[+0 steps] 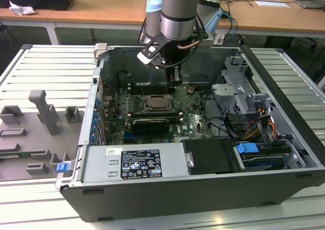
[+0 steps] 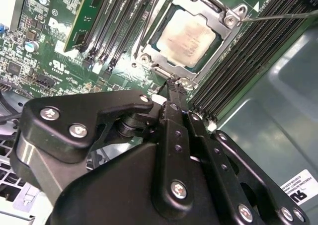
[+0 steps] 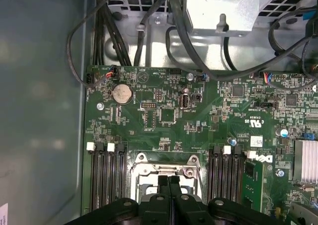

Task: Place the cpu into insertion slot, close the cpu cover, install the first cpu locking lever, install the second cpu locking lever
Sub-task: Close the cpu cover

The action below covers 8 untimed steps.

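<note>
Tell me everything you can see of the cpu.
The cpu is a flat square chip with a dull, smudged silver-beige metal top. It lies flat in the insertion slot on the green board, between rows of black memory slots. The silver cpu cover frames it, lying over its edges. The shut gripper sits by one socket corner, clear of the chip.

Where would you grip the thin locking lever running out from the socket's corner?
Likely its straight bare stretch over the memory slots, from above, a finger either side: the locking lever is a slim wire there, and nearer the cpu cover the frame crowds it.
</note>
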Available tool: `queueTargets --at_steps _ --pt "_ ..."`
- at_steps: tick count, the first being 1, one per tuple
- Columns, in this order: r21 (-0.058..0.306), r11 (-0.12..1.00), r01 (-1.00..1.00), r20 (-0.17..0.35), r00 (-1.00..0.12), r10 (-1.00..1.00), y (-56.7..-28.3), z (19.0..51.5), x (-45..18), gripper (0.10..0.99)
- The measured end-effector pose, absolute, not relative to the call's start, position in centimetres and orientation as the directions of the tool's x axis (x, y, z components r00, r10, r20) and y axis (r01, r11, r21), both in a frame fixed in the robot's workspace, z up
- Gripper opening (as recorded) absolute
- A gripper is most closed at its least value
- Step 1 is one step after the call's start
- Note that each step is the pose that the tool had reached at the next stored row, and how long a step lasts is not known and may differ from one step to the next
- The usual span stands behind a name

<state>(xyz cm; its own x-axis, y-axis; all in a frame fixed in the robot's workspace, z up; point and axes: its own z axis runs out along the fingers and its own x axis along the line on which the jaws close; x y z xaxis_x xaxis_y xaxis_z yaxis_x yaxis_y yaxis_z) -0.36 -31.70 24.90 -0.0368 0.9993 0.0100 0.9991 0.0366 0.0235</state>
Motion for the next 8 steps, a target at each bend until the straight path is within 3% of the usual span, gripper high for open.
queueTargets --at_steps 8 --pt "0.023 0.037 0.999 0.010 -0.037 0.999 -31.70 24.90 -0.95 0.106"
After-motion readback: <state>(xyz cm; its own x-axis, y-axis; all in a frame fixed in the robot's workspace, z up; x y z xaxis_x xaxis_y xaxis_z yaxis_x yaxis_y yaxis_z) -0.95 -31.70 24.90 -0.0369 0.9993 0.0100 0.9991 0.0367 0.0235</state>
